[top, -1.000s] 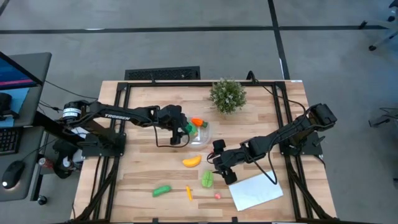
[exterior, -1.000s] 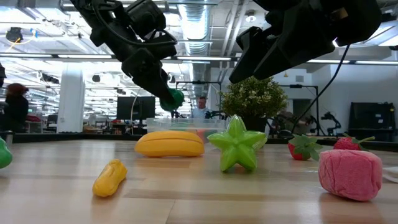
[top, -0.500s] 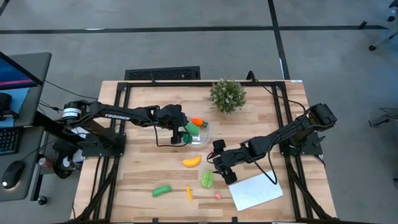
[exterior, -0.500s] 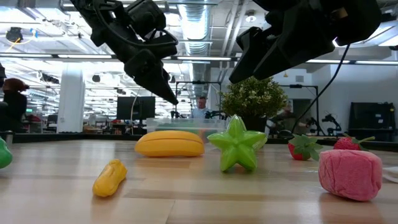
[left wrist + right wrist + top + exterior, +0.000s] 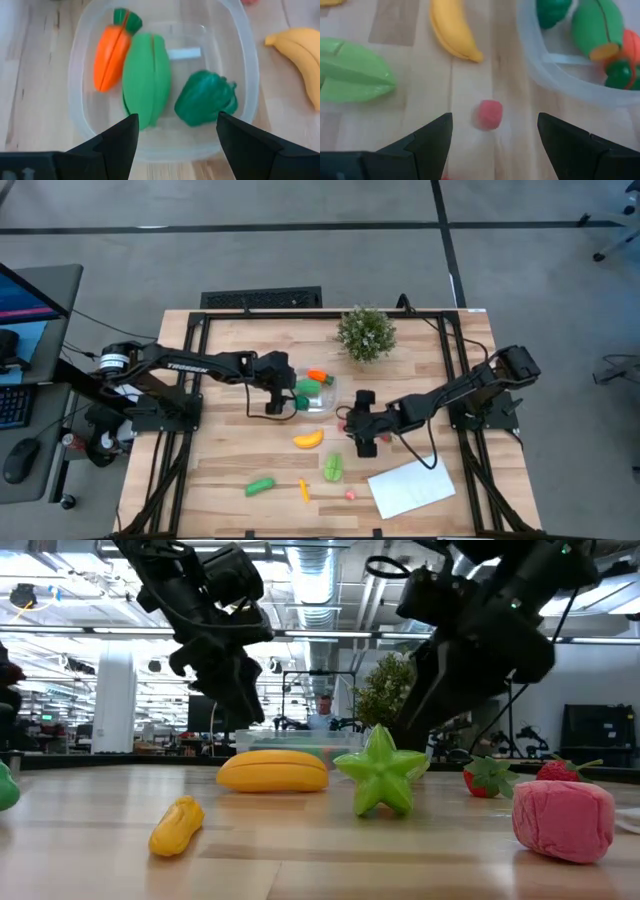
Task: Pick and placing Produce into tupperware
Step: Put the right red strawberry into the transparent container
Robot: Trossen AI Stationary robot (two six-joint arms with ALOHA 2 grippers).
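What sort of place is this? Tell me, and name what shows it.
Probably a robotics lab or open workshop. A wooden table on a dark frame stands on a bare grey floor, a monitor and keyboard sit beside it, and the low view shows exposed ceiling ducts and more workstations behind.

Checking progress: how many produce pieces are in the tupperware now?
3 in the tupperware: a carrot, a long green piece beside it, and a green pepper. Nothing seems hidden.

Clear glossy plastic tupperware (image 5: 240, 75) sits on the matt, grained wooden table (image 5: 220, 460).
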